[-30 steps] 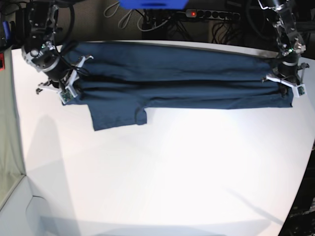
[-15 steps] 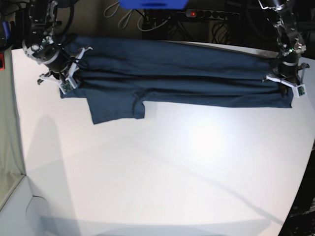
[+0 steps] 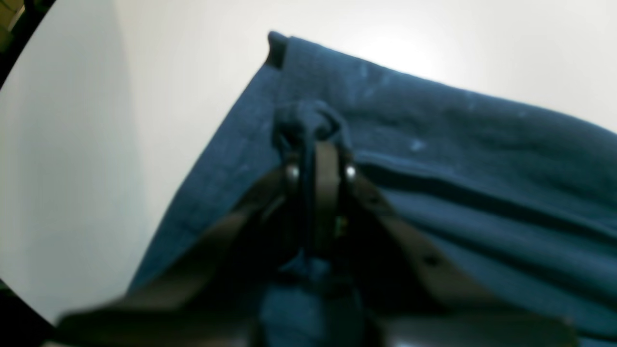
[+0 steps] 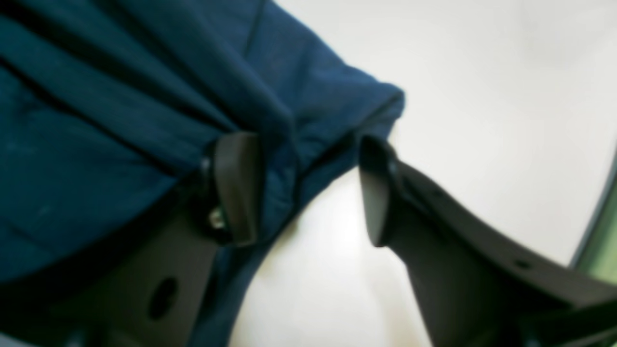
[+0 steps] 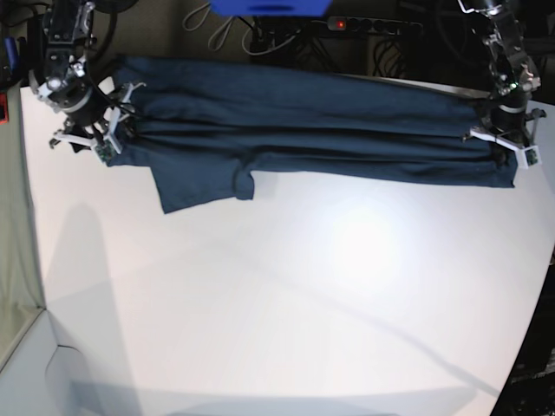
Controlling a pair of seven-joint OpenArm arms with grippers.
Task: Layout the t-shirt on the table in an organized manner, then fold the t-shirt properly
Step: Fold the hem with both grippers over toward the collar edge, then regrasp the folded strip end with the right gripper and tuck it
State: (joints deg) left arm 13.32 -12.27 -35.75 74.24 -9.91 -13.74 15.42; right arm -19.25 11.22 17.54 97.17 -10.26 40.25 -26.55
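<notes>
The dark navy t-shirt (image 5: 303, 130) lies stretched in a long folded band along the far side of the white table (image 5: 303, 303), one sleeve (image 5: 204, 186) hanging toward me. On the base view's right, my left gripper (image 5: 503, 143) holds the shirt's end. The left wrist view shows that gripper (image 3: 318, 144) with its jaws nearly together on a bunched fold of the t-shirt (image 3: 458, 159). My right gripper (image 5: 108, 130) is at the shirt's other end. It (image 4: 306, 159) stands wide open there, and a fold of the t-shirt (image 4: 96, 120) rests against one finger (image 4: 238, 188).
A power strip (image 5: 364, 26) with a red light, cables and a blue object (image 5: 269, 7) sit behind the table's far edge. The table's curved edge (image 5: 533, 347) runs down the right side. A grey-green surface (image 5: 13, 260) borders the left.
My right gripper has opened and shifted toward the far left corner, carrying that end of the shirt back with it. The left gripper stays in place on the cloth.
</notes>
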